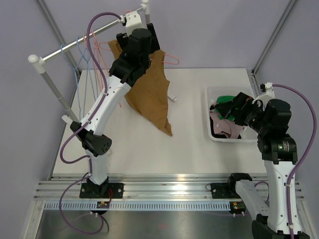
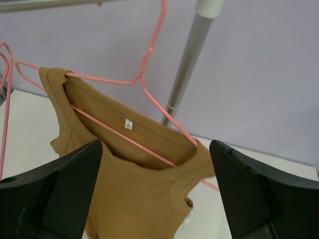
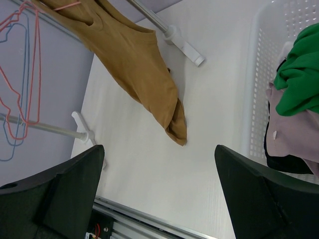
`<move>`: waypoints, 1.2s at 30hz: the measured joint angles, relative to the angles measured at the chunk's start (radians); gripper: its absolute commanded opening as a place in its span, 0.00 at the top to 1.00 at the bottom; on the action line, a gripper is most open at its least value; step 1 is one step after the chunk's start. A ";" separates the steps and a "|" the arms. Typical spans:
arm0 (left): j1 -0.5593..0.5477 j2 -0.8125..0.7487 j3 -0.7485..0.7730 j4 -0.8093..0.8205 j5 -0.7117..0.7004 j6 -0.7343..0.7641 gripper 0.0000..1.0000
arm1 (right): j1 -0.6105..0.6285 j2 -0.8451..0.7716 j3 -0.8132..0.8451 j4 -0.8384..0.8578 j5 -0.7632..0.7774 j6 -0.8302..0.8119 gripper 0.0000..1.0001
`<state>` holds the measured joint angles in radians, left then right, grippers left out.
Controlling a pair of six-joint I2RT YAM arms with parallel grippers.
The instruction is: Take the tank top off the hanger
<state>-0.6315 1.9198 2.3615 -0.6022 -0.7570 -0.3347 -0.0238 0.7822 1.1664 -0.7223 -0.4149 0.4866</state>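
Observation:
A brown tank top (image 1: 149,92) hangs on a pink hanger (image 1: 172,59) from the rail, and its hem trails down onto the white table. In the left wrist view the tank top's neckline (image 2: 134,164) sits on the pink hanger (image 2: 144,84). My left gripper (image 1: 137,47) is raised up at the tank top's top. Its jaws (image 2: 155,149) are open and empty, on either side of the neckline without touching it. My right gripper (image 1: 235,107) hovers over the basket, open and empty (image 3: 158,152). The right wrist view shows the tank top (image 3: 139,64) from afar.
The grey rail (image 1: 75,47) on white-footed poles also carries empty blue and pink hangers (image 1: 82,57). One upright pole (image 2: 187,69) stands just behind the tank top. A white basket (image 1: 212,132) at the right holds green (image 3: 299,74), pink and dark clothes.

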 measured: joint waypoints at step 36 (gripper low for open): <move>0.122 0.134 -0.001 0.202 0.085 -0.073 1.00 | 0.000 -0.023 -0.061 0.061 -0.103 0.008 0.01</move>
<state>-0.5091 2.0537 2.3604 -0.4000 -0.6716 -0.4080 -0.0235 0.7593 1.1057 -0.6609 -0.5182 0.4942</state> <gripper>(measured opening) 0.019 0.993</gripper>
